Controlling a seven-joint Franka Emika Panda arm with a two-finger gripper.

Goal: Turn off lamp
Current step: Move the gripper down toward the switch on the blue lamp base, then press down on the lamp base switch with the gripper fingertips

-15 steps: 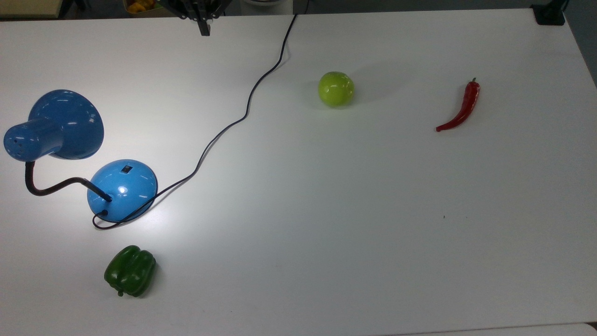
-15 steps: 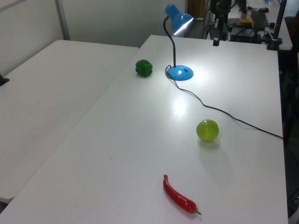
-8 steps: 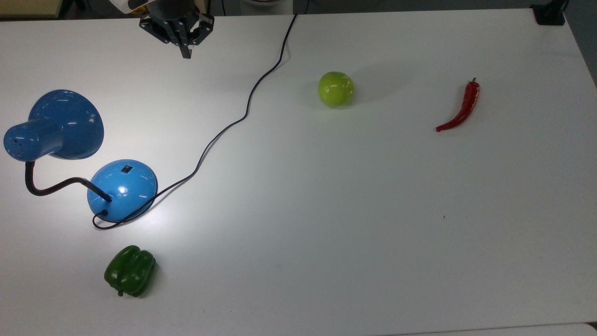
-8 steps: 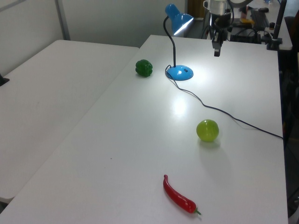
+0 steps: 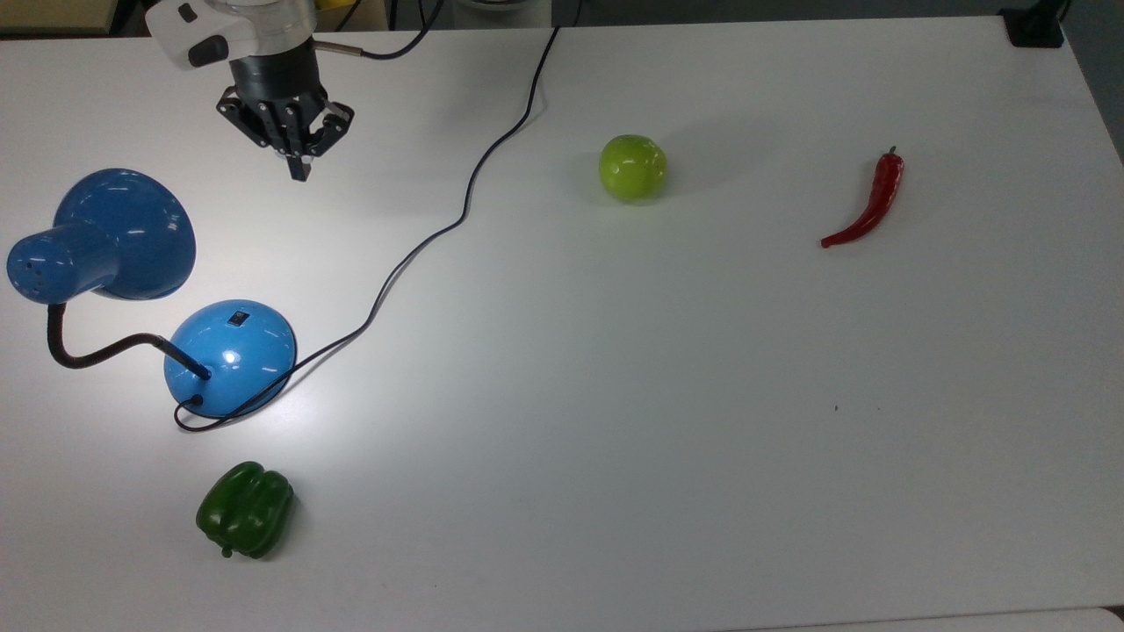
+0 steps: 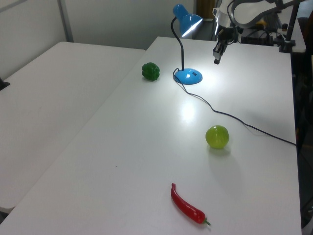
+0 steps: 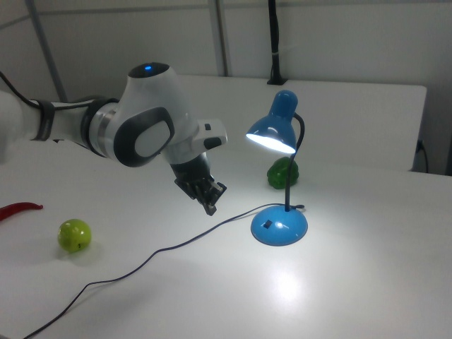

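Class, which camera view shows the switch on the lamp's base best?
The top view: the switch sits unobstructed on the blue base, seen from above. The right view shows it as a dark spot on the base's side; the left view as a tiny mark.

The arm [image 7: 141, 131] is reaching in from the upper left of the top view and from the left edge of the right view, its white wrist bending downward. The gripper [image 5: 299, 171] [image 6: 216, 60] [image 7: 210, 207] is pointing down and hanging in the air, with its fingers pressed together into one narrow tip.
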